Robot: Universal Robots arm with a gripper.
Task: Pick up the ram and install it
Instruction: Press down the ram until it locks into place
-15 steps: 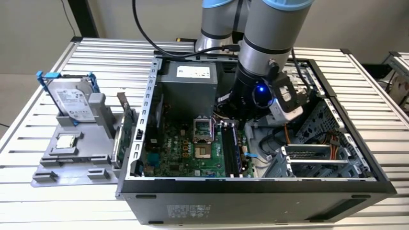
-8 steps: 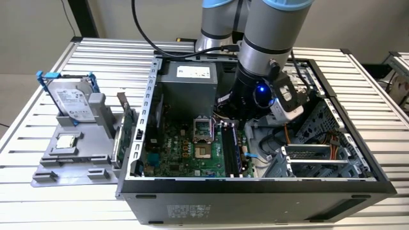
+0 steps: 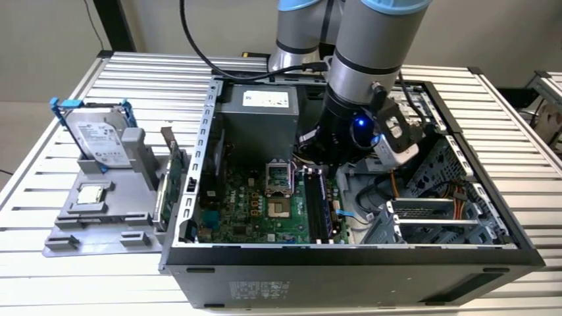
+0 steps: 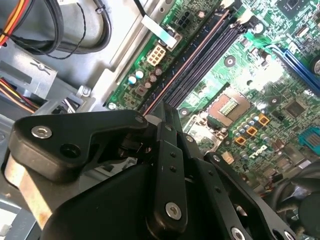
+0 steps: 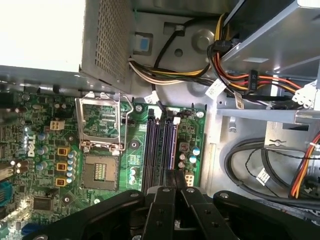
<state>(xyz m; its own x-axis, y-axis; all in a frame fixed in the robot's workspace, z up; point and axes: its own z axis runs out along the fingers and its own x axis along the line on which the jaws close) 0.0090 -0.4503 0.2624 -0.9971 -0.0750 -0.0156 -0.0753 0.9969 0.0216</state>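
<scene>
Your gripper [image 5: 170, 182] sits low inside the open computer case [image 3: 351, 253], its black fingers [image 4: 167, 120] drawn close together directly over the memory slots [image 5: 160, 150]. Something thin may be pinched between them, but you cannot tell from either wrist view whether it is the ram, and the stick cannot be picked out anywhere else with confidence. The fingers line up with the slots' long axis, which reads as an alignment for seating a stick edge-down. Those slots are long, narrow, dark plastic channels lying side by side on the green motherboard [image 5: 45, 165], just beside the square metal-framed processor socket [image 5: 102, 125]. Outward, bundled coloured cables [image 5: 260, 75] run past bare sheet-metal walls (dull grey, perforated in places). In the exterior view, a grey parts tray [image 3: 97, 217] on the slatted table [image 3: 62, 289] carries a silver hard drive [image 3: 97, 141] with blue rails.
</scene>
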